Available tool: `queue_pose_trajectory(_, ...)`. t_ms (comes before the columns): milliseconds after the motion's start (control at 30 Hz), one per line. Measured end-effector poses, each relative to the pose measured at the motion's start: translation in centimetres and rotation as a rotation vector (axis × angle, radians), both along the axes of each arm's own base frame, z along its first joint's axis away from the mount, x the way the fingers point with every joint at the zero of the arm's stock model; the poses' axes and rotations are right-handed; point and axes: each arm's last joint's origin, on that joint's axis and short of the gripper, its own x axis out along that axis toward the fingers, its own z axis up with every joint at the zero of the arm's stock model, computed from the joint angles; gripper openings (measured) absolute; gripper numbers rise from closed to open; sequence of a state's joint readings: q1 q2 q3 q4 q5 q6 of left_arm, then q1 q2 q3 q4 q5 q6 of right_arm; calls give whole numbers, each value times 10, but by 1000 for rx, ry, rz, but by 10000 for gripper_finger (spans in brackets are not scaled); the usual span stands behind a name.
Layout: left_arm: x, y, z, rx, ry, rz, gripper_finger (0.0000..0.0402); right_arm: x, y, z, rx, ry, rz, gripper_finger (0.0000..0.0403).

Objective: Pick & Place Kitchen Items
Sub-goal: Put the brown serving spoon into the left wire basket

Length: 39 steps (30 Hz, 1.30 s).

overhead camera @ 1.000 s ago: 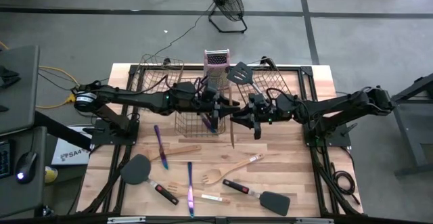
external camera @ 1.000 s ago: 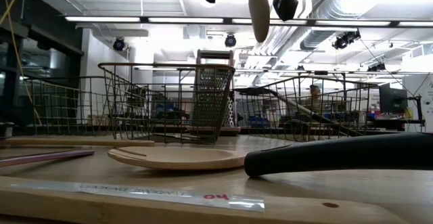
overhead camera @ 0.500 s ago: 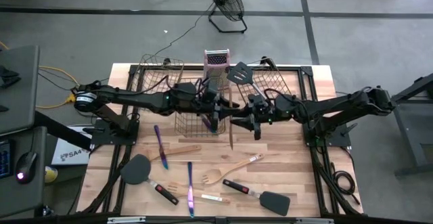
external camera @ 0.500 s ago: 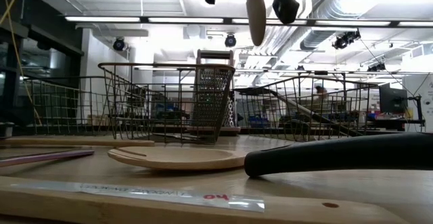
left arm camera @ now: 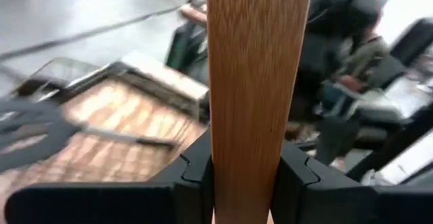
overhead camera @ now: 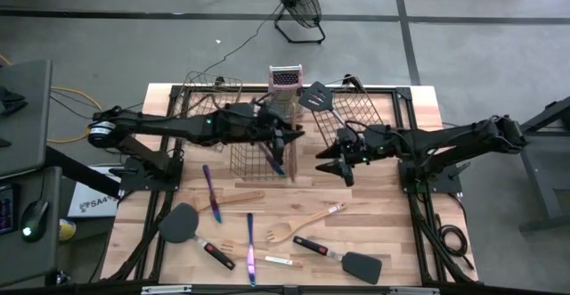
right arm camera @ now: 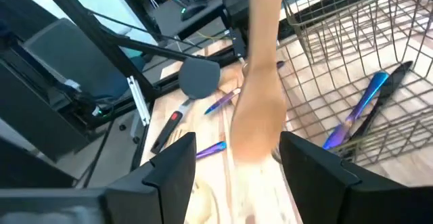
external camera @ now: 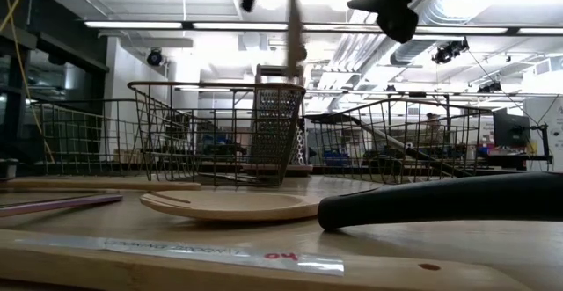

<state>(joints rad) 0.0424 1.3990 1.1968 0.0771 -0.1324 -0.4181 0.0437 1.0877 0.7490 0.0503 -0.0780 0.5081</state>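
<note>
My left gripper is shut on a pale wooden utensil, which hangs over the middle wire basket's right side. In the low view the utensil shows edge-on, high above the table. My right gripper stands open just to its right, touching nothing. In the right wrist view the utensil shows blurred ahead of the spread fingers. More kitchen items lie on the near table: purple cutlery, a wooden spatula, a wooden fork and black spatulas. My left gripper pinches the wooden utensil's flat handle between its two fingers, one on each narrow edge, the broad face toward the wrist camera. The utensil is lifted clear and hangs below the gripper above the basket rims.
A metal box grater stands at the far middle. A left basket and a right basket with a black spatula flank it. Purple cutlery lies in the middle basket. The bare wood at the near right is free.
My right gripper has opened, let go of the wooden utensil and drawn back toward the table's right edge. My left gripper keeps the utensil, has carried it a little toward the left, and has turned it from broad-face to edge-on in the low view.
</note>
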Motion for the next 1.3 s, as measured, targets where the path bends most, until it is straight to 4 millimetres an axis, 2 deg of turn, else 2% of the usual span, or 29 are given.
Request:
queue_pose_trajectory(200, -36, 15, 18, 21, 52, 169, 86, -12, -1, 7, 42, 8, -13, 207)
queue_pose_trajectory(467, -102, 36, 42, 47, 98, 459, 86, -16, -2, 6, 61, 41, -51, 207)
queue_pose_trajectory(667, -142, 54, 44, 67, 188, 712, 86, -16, -5, 5, 72, 39, -162, 207)
queue_pose_trajectory(1067, -176, 97, 28, 51, 420, 984, 86, -16, -10, 6, 80, 24, -345, 207)
queue_pose_trajectory(1300, -191, 126, 12, -75, 544, 1056, 86, -17, -11, 6, 99, 16, -415, 207)
